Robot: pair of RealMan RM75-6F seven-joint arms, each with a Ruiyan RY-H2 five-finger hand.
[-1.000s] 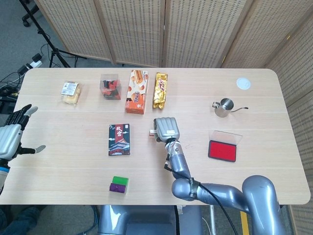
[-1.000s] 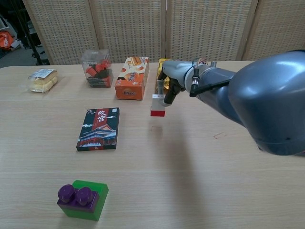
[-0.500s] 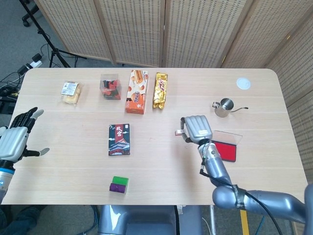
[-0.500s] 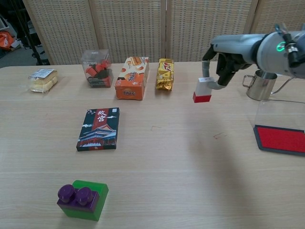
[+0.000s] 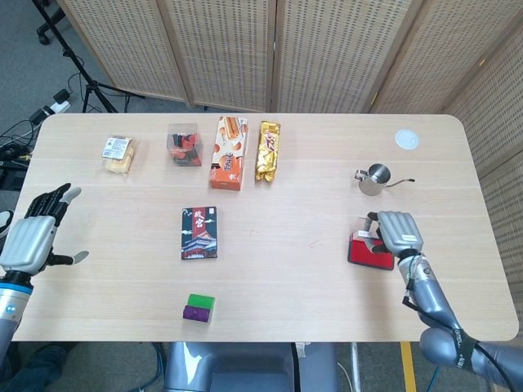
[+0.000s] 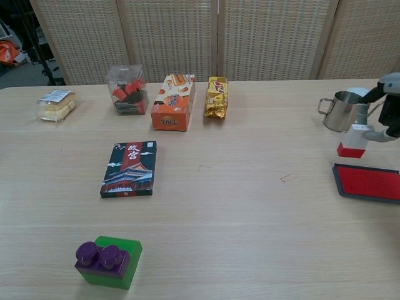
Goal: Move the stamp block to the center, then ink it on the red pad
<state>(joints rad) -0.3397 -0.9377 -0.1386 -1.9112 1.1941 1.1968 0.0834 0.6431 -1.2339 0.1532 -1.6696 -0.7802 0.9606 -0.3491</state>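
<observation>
Stamp block, white body with red base, hung at the right edge of the chest view, above the far-left corner of the red pad, not touching it. Right robot hand gripped the block from the right, fingers curled around it. Left robot hand sat at the left edge of the surface, fingers spread, holding nothing. Steel pitcher stood just behind the block.
</observation>
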